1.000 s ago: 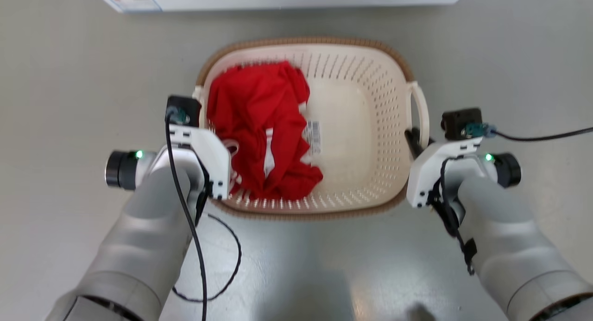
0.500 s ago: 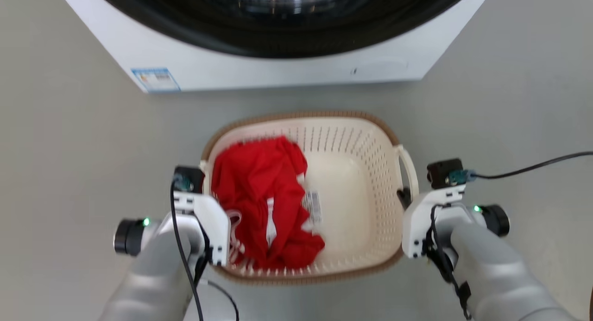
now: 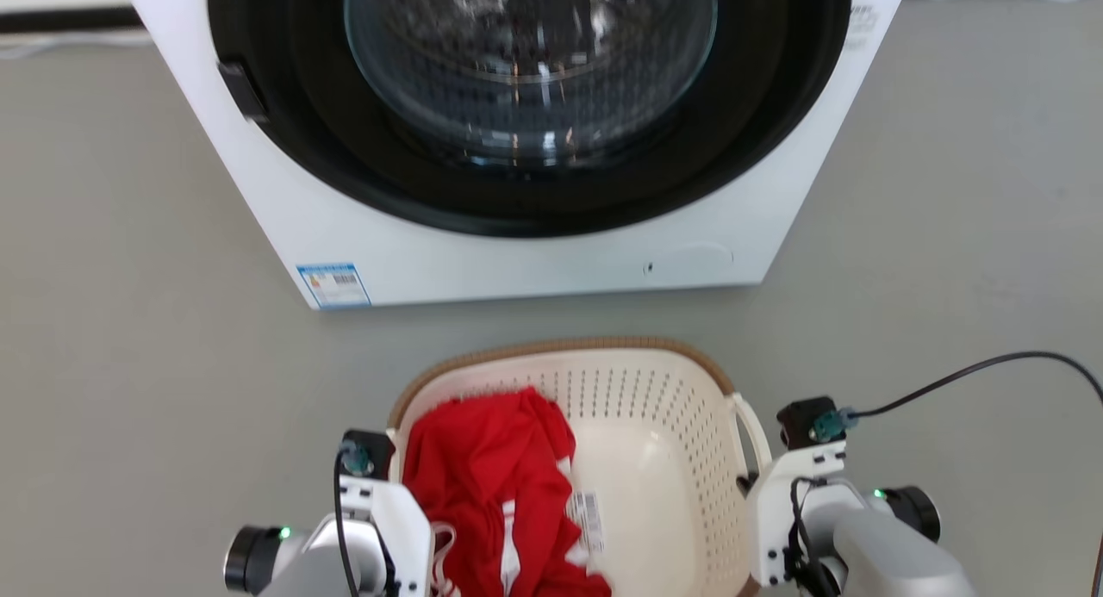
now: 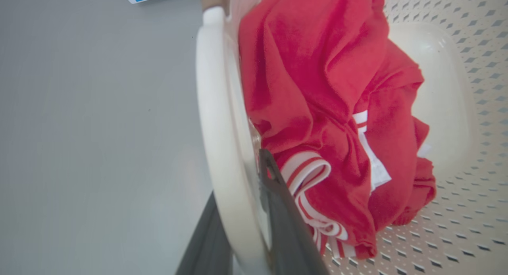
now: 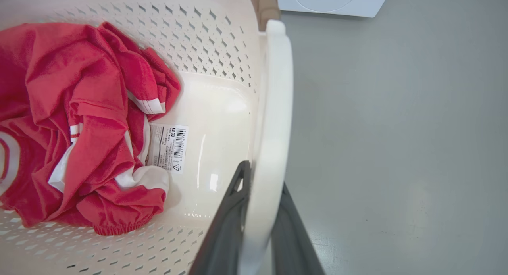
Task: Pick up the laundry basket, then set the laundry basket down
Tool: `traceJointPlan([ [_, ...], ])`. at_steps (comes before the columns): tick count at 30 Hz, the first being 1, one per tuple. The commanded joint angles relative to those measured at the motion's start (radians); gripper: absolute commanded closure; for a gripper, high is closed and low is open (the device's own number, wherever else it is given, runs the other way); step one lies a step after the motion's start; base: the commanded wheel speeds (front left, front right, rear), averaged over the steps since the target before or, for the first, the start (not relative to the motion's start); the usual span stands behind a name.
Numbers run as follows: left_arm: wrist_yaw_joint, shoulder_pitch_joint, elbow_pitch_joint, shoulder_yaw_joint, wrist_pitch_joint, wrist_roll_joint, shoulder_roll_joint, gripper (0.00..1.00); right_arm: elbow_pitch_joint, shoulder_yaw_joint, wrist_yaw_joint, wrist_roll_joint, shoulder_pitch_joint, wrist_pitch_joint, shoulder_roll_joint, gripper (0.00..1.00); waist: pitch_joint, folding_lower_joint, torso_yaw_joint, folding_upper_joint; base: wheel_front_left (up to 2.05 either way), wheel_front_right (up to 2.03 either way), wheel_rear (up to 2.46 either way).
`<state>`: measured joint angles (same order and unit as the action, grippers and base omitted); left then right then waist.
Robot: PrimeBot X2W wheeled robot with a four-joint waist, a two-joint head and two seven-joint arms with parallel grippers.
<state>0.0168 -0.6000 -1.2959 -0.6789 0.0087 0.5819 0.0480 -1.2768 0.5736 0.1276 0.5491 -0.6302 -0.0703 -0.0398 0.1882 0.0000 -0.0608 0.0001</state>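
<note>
Our head camera has tipped up since a second ago. The washing machine, then just a white strip, now shows its round glass door, and the laundry basket sits lower in the head view. Our left end effector is clamped on the left loop handle, a dark finger on each side; our right end effector grips the right loop handle likewise. The basket is just in front of the machine, over the grey floor — we cannot tell if it touches. A red garment lies crumpled in its left half, beside the barcode sticker.
</note>
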Motion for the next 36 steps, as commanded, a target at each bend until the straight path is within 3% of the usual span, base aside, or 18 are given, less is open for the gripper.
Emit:
traceJointPlan([
  [1,-0.003,0.000,0.005,0.012,-0.007,0.001,0.044,1.00,0.005,0.022,0.003,0.003,0.018,-0.008,-0.010,1.00,-0.045,0.0000,0.006,-0.0001,0.00,0.00,0.00],
  [11,-0.033,0.089,0.005,-0.007,-0.014,0.012,0.035,1.00,0.040,0.056,0.003,0.017,0.085,-0.072,-0.010,1.00,-0.154,0.0000,0.004,-0.0001,0.00,0.00,0.00],
  [19,-0.008,0.108,0.005,-0.010,-0.020,0.021,0.034,1.00,0.047,0.061,0.003,0.018,0.085,-0.078,-0.010,1.00,-0.175,0.0000,-0.003,-0.0001,0.00,0.00,0.00],
  [36,-0.013,0.132,0.005,-0.021,-0.029,0.040,0.026,1.00,0.041,0.056,0.003,-0.001,0.080,-0.091,-0.010,1.00,-0.198,0.0000,-0.012,-0.0001,0.00,0.00,0.00],
])
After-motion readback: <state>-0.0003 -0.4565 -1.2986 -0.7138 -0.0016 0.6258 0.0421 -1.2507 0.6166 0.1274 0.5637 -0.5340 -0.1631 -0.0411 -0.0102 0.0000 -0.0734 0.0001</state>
